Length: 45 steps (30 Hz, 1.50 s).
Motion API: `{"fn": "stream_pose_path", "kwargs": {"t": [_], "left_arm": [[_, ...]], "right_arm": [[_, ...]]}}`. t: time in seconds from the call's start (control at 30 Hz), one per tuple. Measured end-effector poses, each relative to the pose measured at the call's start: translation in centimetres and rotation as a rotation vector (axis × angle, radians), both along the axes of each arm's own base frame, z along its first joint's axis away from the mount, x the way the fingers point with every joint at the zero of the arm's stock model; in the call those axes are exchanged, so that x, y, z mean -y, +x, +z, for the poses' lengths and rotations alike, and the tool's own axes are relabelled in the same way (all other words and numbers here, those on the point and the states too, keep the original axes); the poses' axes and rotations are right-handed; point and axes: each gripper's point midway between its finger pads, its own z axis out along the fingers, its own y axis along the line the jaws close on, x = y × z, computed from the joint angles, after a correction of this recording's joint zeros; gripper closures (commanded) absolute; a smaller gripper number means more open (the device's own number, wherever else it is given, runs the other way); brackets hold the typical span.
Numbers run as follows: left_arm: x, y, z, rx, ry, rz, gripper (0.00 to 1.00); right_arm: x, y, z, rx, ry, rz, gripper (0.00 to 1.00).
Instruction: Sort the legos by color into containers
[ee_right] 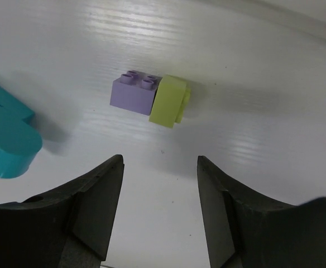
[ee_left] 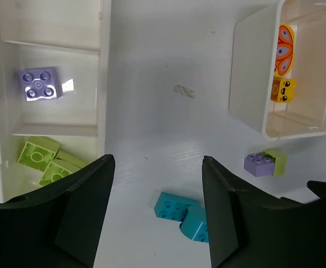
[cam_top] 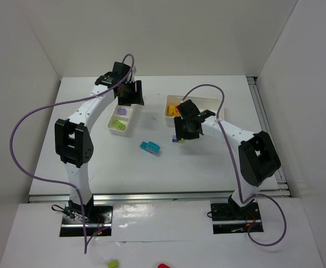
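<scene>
Right gripper (ee_right: 159, 167) hovers, jaws apart and empty, over a joined purple brick (ee_right: 132, 94) and pale green brick (ee_right: 168, 101) mid-bench (ee_right: 263, 67), beside the right tray (ee_left: 247, 72). Best approach: centre, descend, close across flat sides. Left gripper (ee_left: 157, 167), jaws apart, hangs empty by the left tray (ee_left: 102, 67).

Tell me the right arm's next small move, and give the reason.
Probably lower the right gripper onto the small pale green plastic brick and close on it. The jaws stand open and empty, and that brick lies just ahead of them on the white table, touching a purple studded plastic brick, so the two may come up together.
</scene>
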Motion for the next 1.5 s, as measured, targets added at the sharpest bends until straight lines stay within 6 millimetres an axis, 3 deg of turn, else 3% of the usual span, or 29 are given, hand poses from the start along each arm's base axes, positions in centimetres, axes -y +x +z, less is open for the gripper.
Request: {"fn": "stream_pose_path", "kwargs": {"t": [0.17, 0.33, 0.43, 0.7, 0.93, 1.03, 1.23, 1.37, 1.43, 1.5], "left_arm": [[0.0, 0.0, 0.1, 0.000, -0.006, -0.001, 0.27], [0.0, 0.0, 0.0, -0.003, -0.008, -0.003, 0.28], [0.0, 0.0, 0.0, -0.003, -0.007, -0.003, 0.28], [0.1, -0.1, 0.0, -0.004, -0.009, -0.017, 0.28], [0.2, -0.4, 0.0, -0.010, -0.012, -0.036, 0.25], [0.5, -0.7, -0.1, -0.018, -0.018, -0.059, 0.08], [0.0, -1.4, -0.5, -0.054, -0.015, -0.067, 0.16], [-3.3, -1.3, -1.2, -0.091, -0.033, 0.038, 0.15], [-6.3, -1.5, -1.4, -0.112, -0.040, 0.144, 0.13], [-9.0, -2.0, -1.1, -0.113, -0.042, 0.229, 0.08]], "right_arm": [[-0.4, 0.0, -3.1, -0.066, -0.044, 0.009, 0.37], [-0.9, 1.4, -4.4, -0.071, -0.066, 0.002, 0.39], [-0.9, 1.8, -4.6, -0.060, -0.070, -0.004, 0.40], [-1.4, 2.7, -5.0, -0.045, -0.056, -0.001, 0.65], [-1.6, 2.6, -4.6, -0.045, -0.042, 0.013, 0.67], [-1.6, 2.5, -3.5, -0.029, -0.031, 0.019, 0.68], [-2.7, 3.3, 0.6, 0.026, 0.022, 0.045, 0.70], [-5.9, 5.5, 5.4, 0.118, 0.113, 0.102, 0.70], [-8.6, 6.6, 7.8, 0.172, 0.161, 0.148, 0.70], [-12.6, 8.0, 9.8, 0.234, 0.216, 0.214, 0.70]]}}
